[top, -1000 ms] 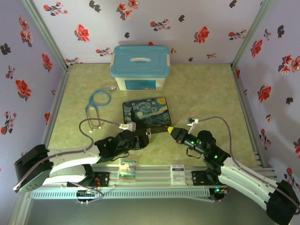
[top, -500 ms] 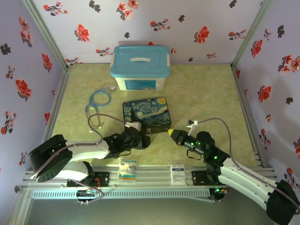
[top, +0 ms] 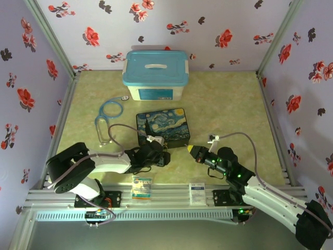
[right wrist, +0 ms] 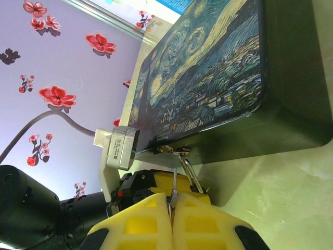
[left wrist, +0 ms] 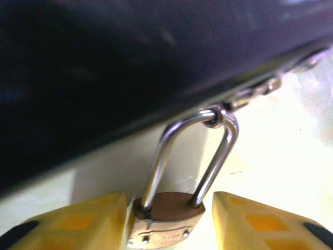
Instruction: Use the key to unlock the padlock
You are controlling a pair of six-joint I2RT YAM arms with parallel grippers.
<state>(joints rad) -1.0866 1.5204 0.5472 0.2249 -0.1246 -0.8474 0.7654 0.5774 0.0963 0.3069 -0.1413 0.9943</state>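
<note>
Nearest, on the rail at the front edge of the counter (top: 223,104), lie two small packets (top: 141,187). Just beyond them the two arms meet in front of the painted box (top: 162,125). The left claw (left wrist: 169,202) stands partly parted astride the padlock (left wrist: 165,221). One yellow finger (left wrist: 99,219) touches the brass body and the other sits just beside it with a sliver of gap, so the body is bracketed rather than clamped. The right claw (right wrist: 171,205) is pressed closed on the key (right wrist: 172,188), whose thin blade projects from between the pads toward the lock. The padlock hangs by its silver shackle from the small hasp (right wrist: 174,150) on the box's near wall, body outermost, low over the counter. By its make it should be light, rigid and smooth. It will likely swing on the hasp ring and slip from a shallow pinch, so the hold belongs across the two flat sides of the body, leaving the end face free for the key. The keyhole cannot be made out; it probably lies on the end face opposite the shackle. The key is stiff but thin, apt to twist between pads. Farther back lie a blue stethoscope (top: 106,117) and, by the far wall, a blue-lidded tub (top: 155,74).
</note>
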